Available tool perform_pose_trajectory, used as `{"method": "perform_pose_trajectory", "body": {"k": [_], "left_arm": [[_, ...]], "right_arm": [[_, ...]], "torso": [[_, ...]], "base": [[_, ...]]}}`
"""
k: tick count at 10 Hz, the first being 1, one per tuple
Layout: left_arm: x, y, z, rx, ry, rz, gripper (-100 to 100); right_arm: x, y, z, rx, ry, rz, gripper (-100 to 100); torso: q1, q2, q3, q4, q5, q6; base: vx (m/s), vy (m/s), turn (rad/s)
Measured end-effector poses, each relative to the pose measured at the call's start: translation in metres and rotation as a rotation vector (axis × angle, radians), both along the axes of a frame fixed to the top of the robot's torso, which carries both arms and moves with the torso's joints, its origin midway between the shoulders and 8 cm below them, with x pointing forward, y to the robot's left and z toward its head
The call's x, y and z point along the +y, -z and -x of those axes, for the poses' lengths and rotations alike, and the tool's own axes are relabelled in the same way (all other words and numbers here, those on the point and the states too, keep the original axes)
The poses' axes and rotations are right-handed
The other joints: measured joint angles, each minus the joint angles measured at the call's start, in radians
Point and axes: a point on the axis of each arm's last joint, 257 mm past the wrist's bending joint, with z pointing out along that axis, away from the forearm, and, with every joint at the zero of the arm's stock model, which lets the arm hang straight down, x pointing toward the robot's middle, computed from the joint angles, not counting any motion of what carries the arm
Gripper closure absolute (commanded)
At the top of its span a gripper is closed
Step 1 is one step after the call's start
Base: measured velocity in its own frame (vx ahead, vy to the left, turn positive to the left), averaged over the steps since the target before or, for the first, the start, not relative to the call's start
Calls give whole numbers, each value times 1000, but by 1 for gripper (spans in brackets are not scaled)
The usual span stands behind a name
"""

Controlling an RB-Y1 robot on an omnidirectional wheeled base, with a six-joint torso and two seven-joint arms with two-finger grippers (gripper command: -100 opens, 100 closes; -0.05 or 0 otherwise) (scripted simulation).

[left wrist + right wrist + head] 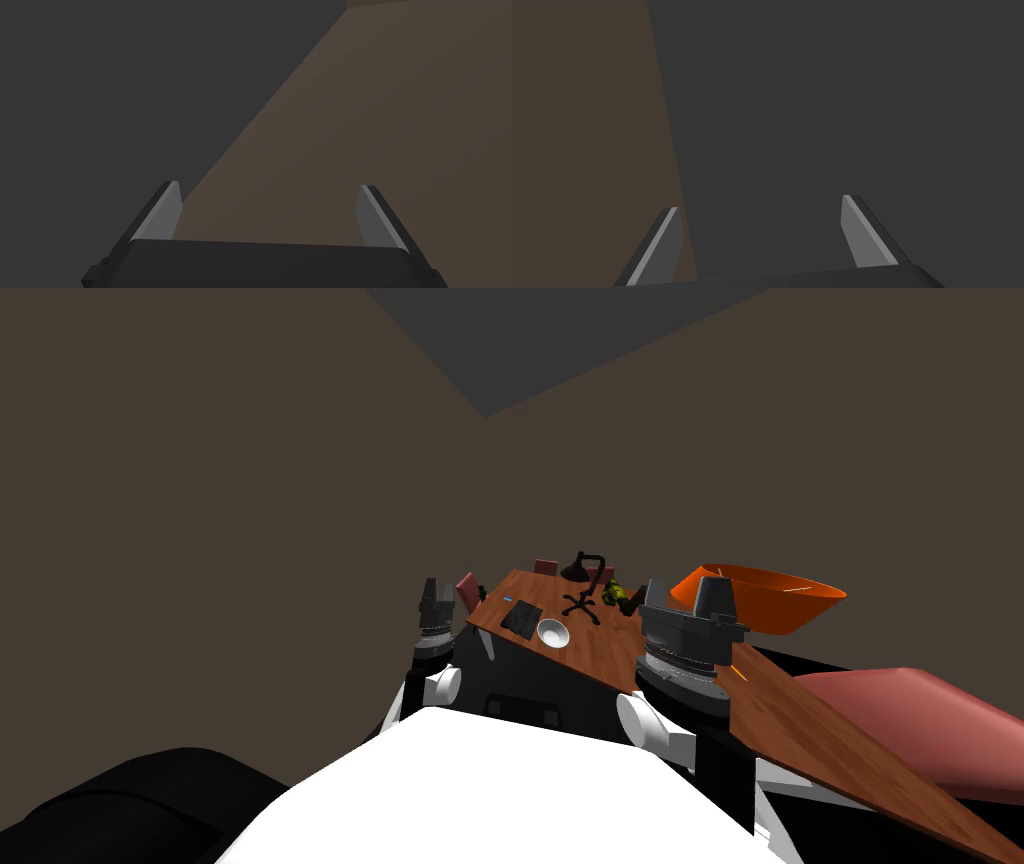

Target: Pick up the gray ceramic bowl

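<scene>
Bare brown wooden surface point(600, 653) lies open at the near and right sides of the pale round bowl point(553, 633). A dark flat slab point(522, 618) lies just left of the bowl; a black star-footed stand point(582, 606) and black lamp point(583, 571) rise beyond.

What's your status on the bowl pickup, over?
Left gripper open, right gripper open, both empty. Bowl upright on wooden table, beside dark pad, untouched. Black lamp beyond it.

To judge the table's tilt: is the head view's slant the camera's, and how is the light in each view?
Head view: the whole picture slants, so the camera is rolled, not the table; dim, yet the pale bowl stands out. Left wrist view: dim, no glare on the open left gripper. Right wrist view: likewise, right gripper open.
</scene>
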Motion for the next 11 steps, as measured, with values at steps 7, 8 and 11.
{"method": "perform_pose_trajectory", "body": {"k": [7,8,11], "left_arm": [[0,0,0,0,0,0,0],[0,0,0,0,0,0,0],[0,0,0,0,0,0,0]], "right_arm": [[7,57,-28,137,-6,177,-100],[6,69,-32,165,-6,204,-100],[2,102,-43,240,-2,293,-100]], "torso": [[6,0,0,0,1,0],[6,0,0,0,1,0],[5,-1,0,0,1,0]], "base": [[9,88,16],[9,117,40],[19,96,46]]}}
